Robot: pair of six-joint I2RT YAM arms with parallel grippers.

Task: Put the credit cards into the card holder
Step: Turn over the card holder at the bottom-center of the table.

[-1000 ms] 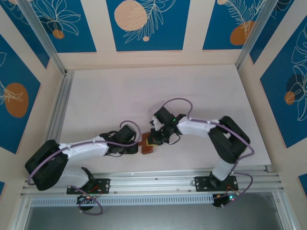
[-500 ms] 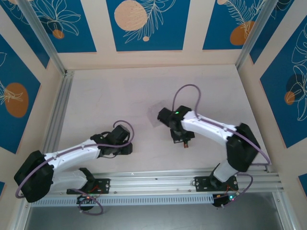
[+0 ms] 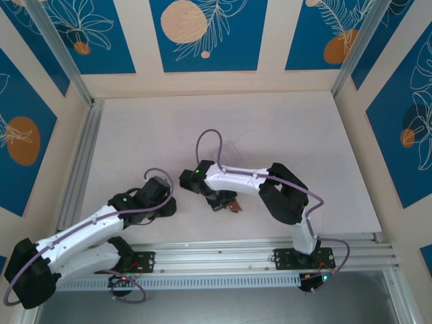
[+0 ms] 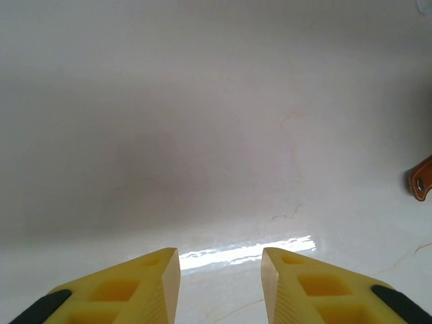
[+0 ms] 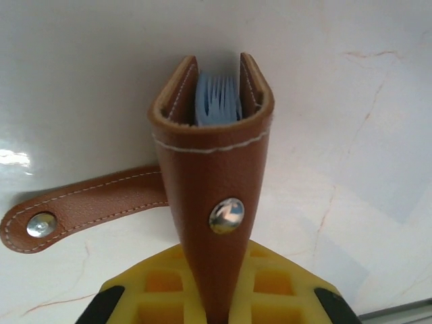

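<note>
My right gripper (image 5: 216, 273) is shut on the card holder (image 5: 212, 169), a small brown leather wallet pinched at its folded end. Its open end points away and shows blue-grey pleated lining (image 5: 218, 98). The tab clasp (image 5: 81, 206) hangs loose to the left, over the table. From above, the card holder (image 3: 233, 204) sits at the right gripper (image 3: 224, 200), near the table's front middle. My left gripper (image 4: 221, 270) stands open over bare table with nothing between its fingers; the tab's tip (image 4: 422, 177) shows at that view's right edge. From above, the left gripper (image 3: 169, 206) is left of the wallet, apart from it. The credit cards are out of view.
The pale table (image 3: 202, 128) stretches back to patterned walls. An aluminium rail (image 3: 223, 253) runs along the near edge and another (image 3: 81, 158) along the left side. The right arm's elbow (image 3: 283, 192) lies low over the table's right front.
The left gripper has drawn back leftward from the wallet. The right gripper carried the wallet right, then swung it back left towards the front middle.
</note>
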